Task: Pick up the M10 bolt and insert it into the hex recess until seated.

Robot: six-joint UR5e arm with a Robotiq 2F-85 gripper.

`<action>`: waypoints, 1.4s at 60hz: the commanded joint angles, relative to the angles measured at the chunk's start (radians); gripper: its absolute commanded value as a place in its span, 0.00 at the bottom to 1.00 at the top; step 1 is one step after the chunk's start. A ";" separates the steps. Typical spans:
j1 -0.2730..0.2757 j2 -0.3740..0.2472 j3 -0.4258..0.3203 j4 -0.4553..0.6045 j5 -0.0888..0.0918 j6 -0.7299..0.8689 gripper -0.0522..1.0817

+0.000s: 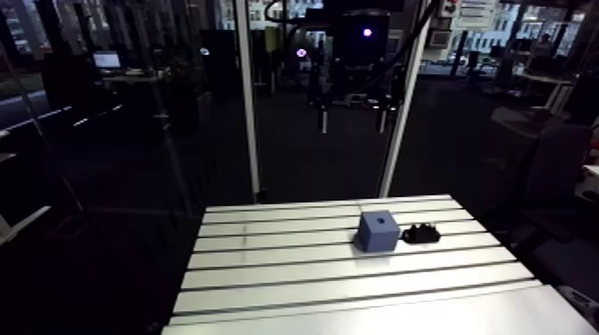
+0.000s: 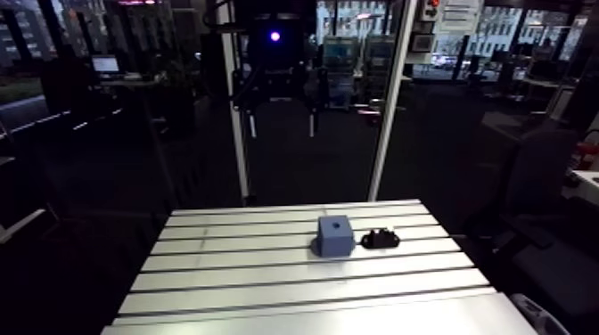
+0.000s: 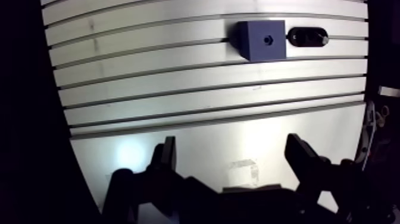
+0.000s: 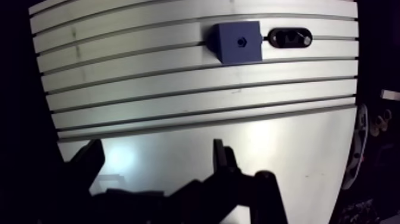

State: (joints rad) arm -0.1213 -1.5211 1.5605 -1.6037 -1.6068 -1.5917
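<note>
Bolt in dark oblong holder, beside matte blue cube.

One blue-grey cube with a hex recess, right of centre in the arm view — one black oblong piece just beside it; one slotted aluminium table.

Premises: a robotics laboratory or test cell. Evidence: a slotted aluminium desk of the fixture-mounting type and two pale frame uprights rising at its 12 o'clock edge. A machined blue block with a hex recess sits toward 1 o'clock.
</note>
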 commanded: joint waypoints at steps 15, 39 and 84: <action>-0.064 0.045 -0.057 0.021 -0.026 -0.063 0.05; -0.064 0.029 -0.053 0.033 -0.028 -0.063 0.05; -0.142 0.040 -0.004 -0.085 -0.072 -0.291 0.05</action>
State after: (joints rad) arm -0.2239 -1.4810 1.5342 -1.6339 -1.6720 -1.8279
